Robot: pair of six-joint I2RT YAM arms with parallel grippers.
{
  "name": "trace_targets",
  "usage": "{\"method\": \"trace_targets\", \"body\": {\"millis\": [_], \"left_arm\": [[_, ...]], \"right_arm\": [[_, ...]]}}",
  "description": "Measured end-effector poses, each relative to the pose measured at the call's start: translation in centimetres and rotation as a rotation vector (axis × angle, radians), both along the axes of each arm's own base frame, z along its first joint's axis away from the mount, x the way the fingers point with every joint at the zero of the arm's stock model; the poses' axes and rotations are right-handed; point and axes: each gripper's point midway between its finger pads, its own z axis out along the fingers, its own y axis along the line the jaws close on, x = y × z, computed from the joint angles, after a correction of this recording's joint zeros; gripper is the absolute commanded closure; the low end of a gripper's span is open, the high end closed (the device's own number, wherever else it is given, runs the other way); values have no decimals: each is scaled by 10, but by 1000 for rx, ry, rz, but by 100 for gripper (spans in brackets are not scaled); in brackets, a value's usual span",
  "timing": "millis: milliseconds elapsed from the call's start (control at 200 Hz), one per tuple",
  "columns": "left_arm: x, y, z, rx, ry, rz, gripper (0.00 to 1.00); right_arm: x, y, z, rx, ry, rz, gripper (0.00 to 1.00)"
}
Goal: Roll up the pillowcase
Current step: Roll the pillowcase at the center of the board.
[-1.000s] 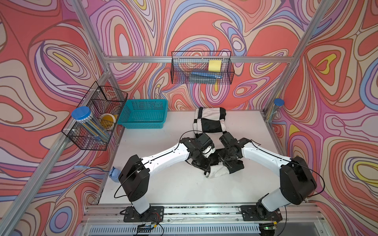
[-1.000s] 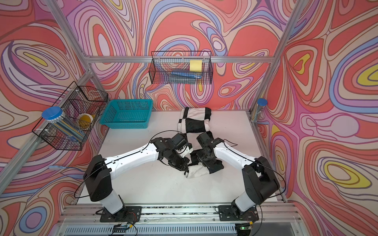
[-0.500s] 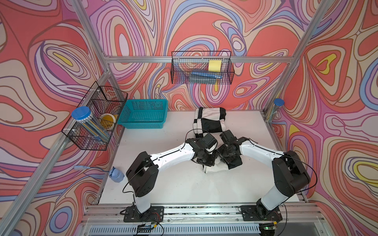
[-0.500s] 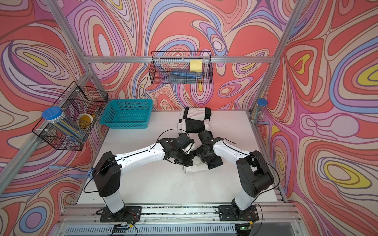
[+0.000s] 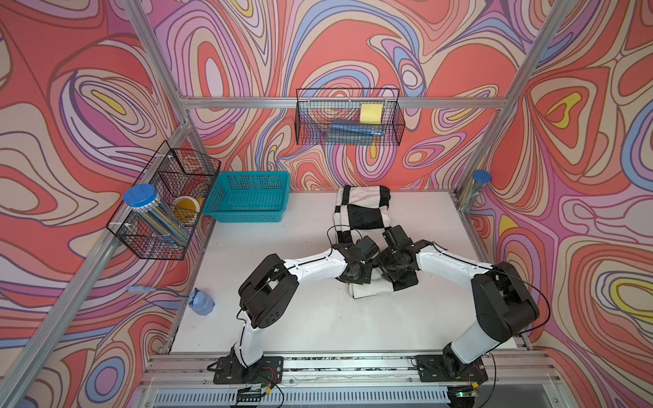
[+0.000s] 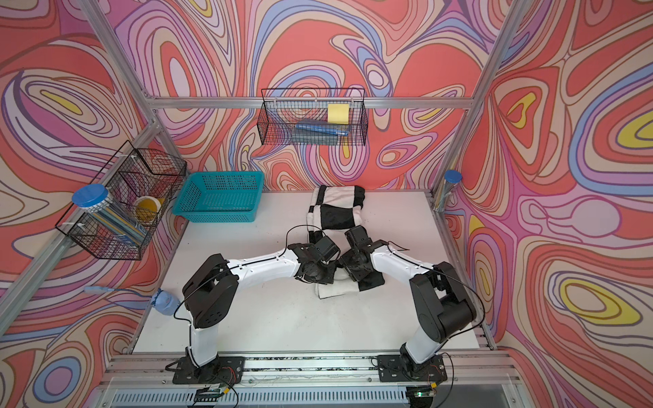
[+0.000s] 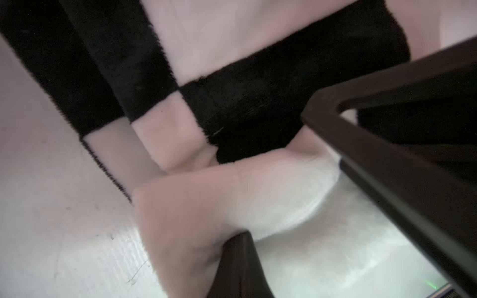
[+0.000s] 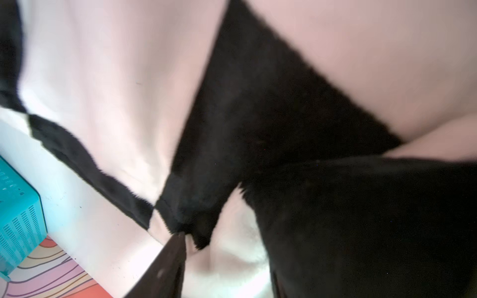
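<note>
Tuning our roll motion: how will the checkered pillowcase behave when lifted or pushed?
Likely floppy: the pillowcase lies in soft folds and creases, so a lifted edge should droop. Its plush pile probably drags on the table, so pushing may bunch it rather than slide it. The puffy folded end may spring open if released.
</note>
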Motion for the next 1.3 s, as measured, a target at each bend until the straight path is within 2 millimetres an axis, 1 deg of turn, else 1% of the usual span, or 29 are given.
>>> {"method": "trace_targets", "body": {"millis": [65,95,170,215,270,295,340,431,456,506,571,681,776,936,1016,1111,1152,1172,1207,1217,1222,1242,1297], "left_arm": [[1,-1,-3,6,7,4,100],[2,-1,-4,7,10,7,100],[3,0,-5,3,18,15,100],[3,0,-5,-2,25,23,100],[6,2,-5,-11,35,36,100],[7,3,-5,-14,39,39,100],[10,5,-5,-21,45,47,100],[15,10,-5,-34,61,64,100],[16,11,-4,-36,64,68,100],[19,13,-4,-40,69,75,100],[20,15,-4,-46,74,81,100],[20,14,-4,-53,82,79,100],[19,14,-4,-58,89,77,100],[18,13,-4,-66,98,78,100],[18,13,-4,-67,99,78,100],[18,13,-4,-68,102,79,100],[18,12,-3,-70,103,80,100],[17,12,-3,-72,105,82,100],[17,12,-3,-75,107,83,100],[17,12,-3,-75,108,83,100],[17,12,-3,-75,109,84,100],[16,12,-3,-77,110,83,100],[14,13,-1,-84,114,83,100]], "right_arm": [[8,-5,27,-9,-63,-7,39],[11,-7,44,-9,-102,-11,38],[11,-12,81,6,-188,-25,38],[6,-16,95,17,-220,-33,37],[-7,-22,100,27,-235,-48,37],[-15,-24,98,29,-229,-53,36],[-31,-29,87,28,-205,-64,32],[-67,-37,53,14,-126,-79,30],[-76,-39,43,10,-105,-83,25],[-89,-42,27,6,-73,-96,23],[-97,-43,14,5,-53,-111,22],[-94,-36,5,19,-56,-128,21],[-87,-21,-1,32,-69,-118,21],[-84,0,-17,28,-57,-105,21],[-82,5,-25,10,-44,-117,22],[-81,7,-33,-17,-40,-141,26],[-79,6,-35,-29,-45,-156,29],[-78,6,-35,-37,-50,-161,33],[-75,5,-36,-48,-61,-169,42],[-74,4,-36,-48,-64,-177,43],[-73,4,-36,-49,-65,-180,46],[-71,4,-36,-57,-71,-177,51],[-66,5,-37,-70,-84,-190,62]]}}
